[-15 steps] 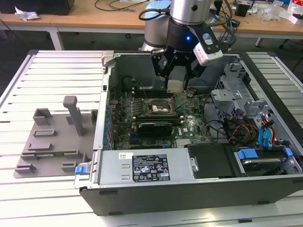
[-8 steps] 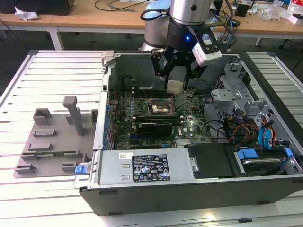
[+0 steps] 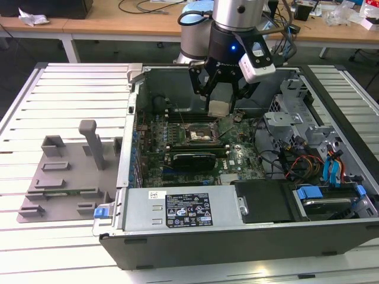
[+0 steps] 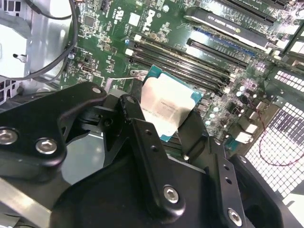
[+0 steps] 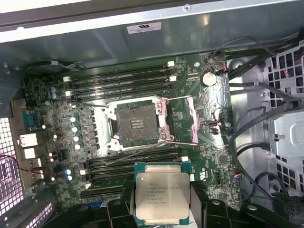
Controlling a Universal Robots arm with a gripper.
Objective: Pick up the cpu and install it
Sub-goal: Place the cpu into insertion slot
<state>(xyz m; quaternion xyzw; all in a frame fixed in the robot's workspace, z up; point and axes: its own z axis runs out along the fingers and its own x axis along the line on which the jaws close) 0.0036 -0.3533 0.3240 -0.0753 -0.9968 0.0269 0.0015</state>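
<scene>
The cpu (image 5: 162, 194), a flat square chip with a pale silvery metal top and a green rim, is clamped between the black fingers (image 5: 199, 206) of the gripper (image 5: 161, 209), which press on two opposite edges. It hangs in the air above the board and is not seated. In the first wrist view it sits apart from the dark square socket frame with its metal bracket (image 5: 135, 124), over the bank of long black memory slots (image 5: 133, 161) just beside that socket. The same view looks straight into the socket, whose recess is bare and whose bracket is swung aside. The second wrist view shows the cpu (image 4: 166, 107) tilted, with a black finger (image 4: 137, 126) on one edge and the gripper's (image 4: 166, 123) linkage close up. In the exterior view the cpu (image 3: 218, 107) hangs from the gripper (image 3: 219, 102), near the socket (image 3: 198, 133) and to the exterior view's right of it. The socket lies on the green motherboard (image 5: 216, 142) inside the open black computer case (image 3: 237, 248), which also holds a silver box-shaped power supply (image 3: 177, 207) and blue and orange cables (image 3: 331, 171), both well apart from the socket. Outside the case, far to the exterior view's left of the socket, a grey plastic fixture plate with upright posts (image 3: 65, 177) lies on the white slatted table (image 3: 59, 89).
</scene>
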